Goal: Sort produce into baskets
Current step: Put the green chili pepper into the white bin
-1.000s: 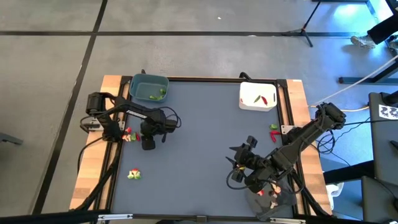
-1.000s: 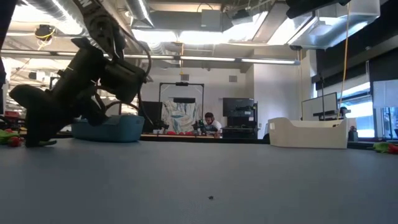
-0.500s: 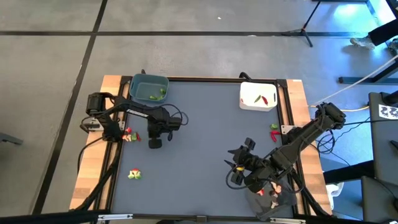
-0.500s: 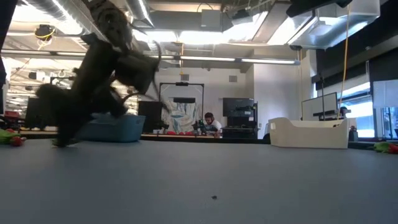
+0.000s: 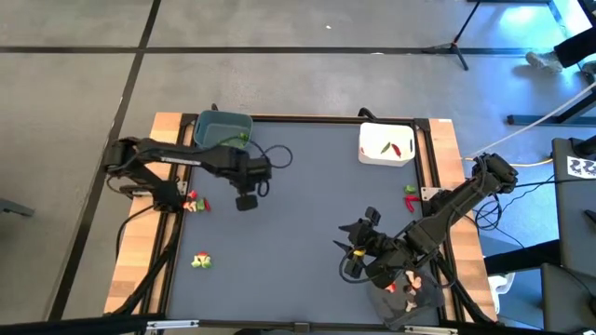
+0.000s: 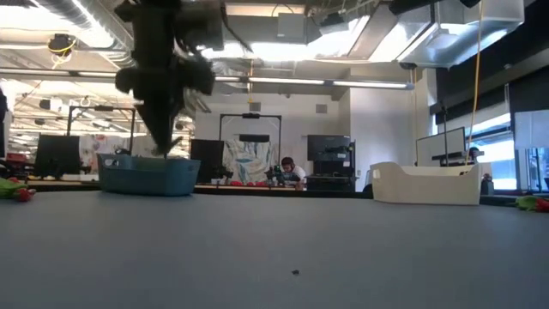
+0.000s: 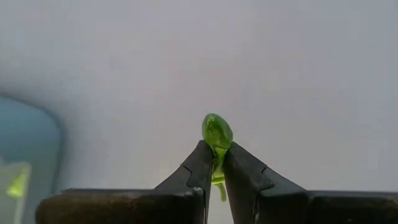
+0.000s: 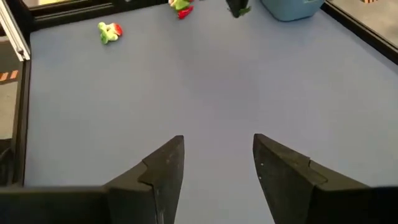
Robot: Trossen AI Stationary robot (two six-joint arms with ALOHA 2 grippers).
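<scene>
Over the left half of the tabletop (image 5: 298,195), just in front of the blue-grey tub (image 5: 223,131), the left pincer (image 5: 247,200) hangs clear of the grey surface with its jaws drawn narrow onto a small green piece of produce (image 7: 217,134); the left wrist view shows the green piece nipped between the two dark fingers (image 7: 199,168), its rounded end standing out past the tips and a thin stem trailing down between them. From the low view that arm rises as a dark column in front of the blue-grey tub (image 6: 147,174). Some green pieces (image 5: 237,141) already lie inside this tub. At the far right corner sits the white tub (image 5: 386,144), holding red and green bits (image 5: 391,149). Near the left edge, beside the left arm's base, a little cluster of red and green produce (image 5: 194,203) rests on the mat, and another small green and red group (image 5: 200,261) lies nearer the front left corner. A few more red and green pieces (image 5: 410,194) sit at the right edge of the tabletop. The right pincer (image 5: 352,251) waits well above the front right part of the tabletop, jaws standing wide with nothing between them; its fingers (image 8: 165,165) frame bare grey surface in the right wrist view. In front of it and to the right, partly hidden by the arm, is the dark grey tray (image 5: 410,300).
</scene>
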